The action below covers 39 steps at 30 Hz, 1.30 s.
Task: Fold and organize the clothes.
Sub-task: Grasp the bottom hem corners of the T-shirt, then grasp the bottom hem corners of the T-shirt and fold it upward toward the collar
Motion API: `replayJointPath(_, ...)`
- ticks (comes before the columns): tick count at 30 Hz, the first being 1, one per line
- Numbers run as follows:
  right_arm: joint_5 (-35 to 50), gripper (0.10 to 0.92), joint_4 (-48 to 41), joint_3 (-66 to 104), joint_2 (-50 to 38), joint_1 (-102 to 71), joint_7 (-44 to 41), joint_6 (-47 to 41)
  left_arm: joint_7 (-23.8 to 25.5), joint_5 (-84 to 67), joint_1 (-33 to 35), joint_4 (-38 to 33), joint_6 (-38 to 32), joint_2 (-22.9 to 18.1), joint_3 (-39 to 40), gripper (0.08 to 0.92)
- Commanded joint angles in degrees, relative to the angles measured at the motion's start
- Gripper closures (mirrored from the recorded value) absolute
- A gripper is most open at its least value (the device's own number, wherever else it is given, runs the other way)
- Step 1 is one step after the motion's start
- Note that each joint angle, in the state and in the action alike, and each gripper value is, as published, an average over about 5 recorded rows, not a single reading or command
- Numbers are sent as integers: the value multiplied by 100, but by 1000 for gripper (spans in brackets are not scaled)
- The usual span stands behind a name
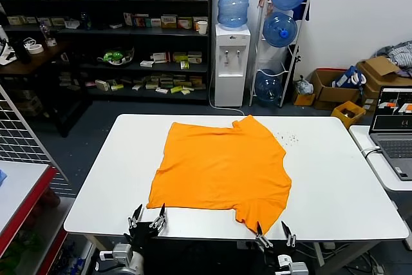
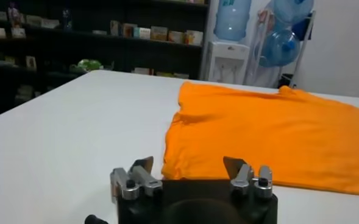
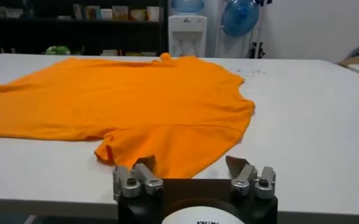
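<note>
The clothes are one bright orange T-shirt [image 1: 219,165] spread flat on the white table [image 1: 335,178], its hem to the left and its collar to the right. My left gripper [image 1: 147,214] hovers at the table's front edge by the shirt's near left corner, fingers open. In the left wrist view that corner of the T-shirt [image 2: 270,131] lies just ahead of the left gripper [image 2: 189,164]. My right gripper [image 1: 273,231] is at the front edge by the near right sleeve, also open. In the right wrist view the T-shirt [image 3: 124,97] reaches up to the right gripper [image 3: 190,163]; nothing is gripped.
A side table with an open laptop [image 1: 394,130] adjoins the table on the right. A red-edged bench and wire rack [image 1: 22,159] stand on the left. Behind are a water dispenser [image 1: 232,62], shelves and cardboard boxes [image 1: 335,88]. Small dark specks [image 1: 288,138] lie near the shirt's far right.
</note>
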Motion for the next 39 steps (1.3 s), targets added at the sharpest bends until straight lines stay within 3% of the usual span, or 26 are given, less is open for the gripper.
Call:
replayJointPath(1,9,451,-105,-25,12,108,-10,-79,-7,-74,-252,303,105,4,62,319)
replayJointPath(9,21,685,-67,-12,11,64,-11,23,-76,-98,-310,402,107,-16,118,545)
replayJointPath(17,88,892,361,39,-145,-228,56,252,-230,-161,-117,-148,97,44,162,779)
replayJointPath(22,279,901,854,161,-477,-705,187,283,-413,-330,364,-827,135,234,306,898)
replayJointPath(31,412,901,1578,286,-857,-1809,388,464,-734,-401,1419,-1707,72,559,643,908)
replayJointPath(39,550,901,1730,371,-855,-954,548,243,-943,-653,953,-1708,59,775,671,908)
